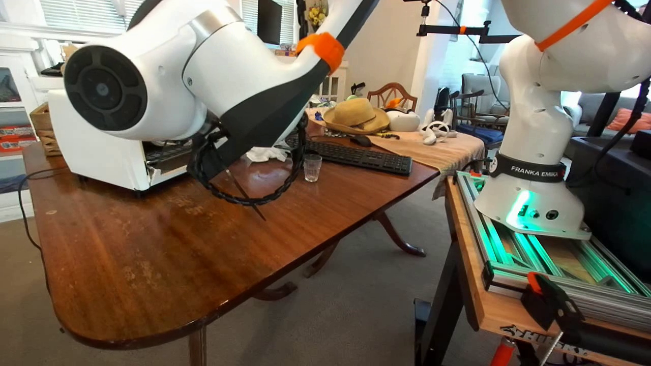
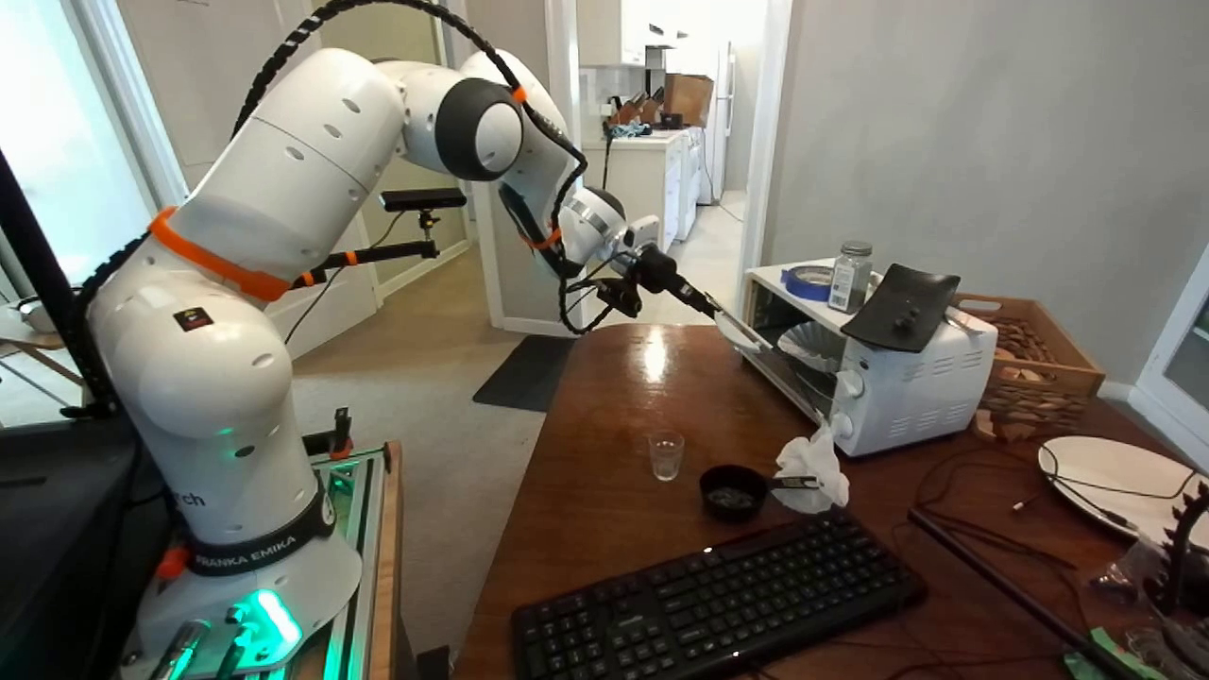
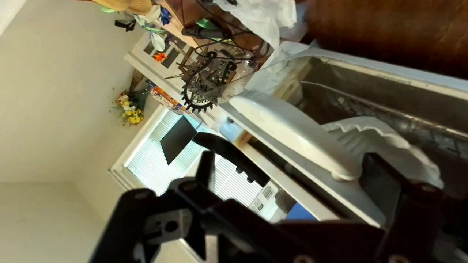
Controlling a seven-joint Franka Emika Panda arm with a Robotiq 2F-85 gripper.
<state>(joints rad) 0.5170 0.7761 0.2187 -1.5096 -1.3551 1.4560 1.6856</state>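
In an exterior view the lens sits beyond the keyboard, well apart from my fingers and facing them. In an exterior view, roughly opposite, it sits near, my wrist hiding my fingers, and faces across the worktop. Both share keyboard and worktop. My wrist view, nearest and rolled, looks past my fingers at the oven, which all three share.

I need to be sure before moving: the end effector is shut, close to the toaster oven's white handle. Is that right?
Not quite: the end effector is open. The wrist view shows its fingers standing wide apart. It is indeed close to the white handle of the toaster oven.
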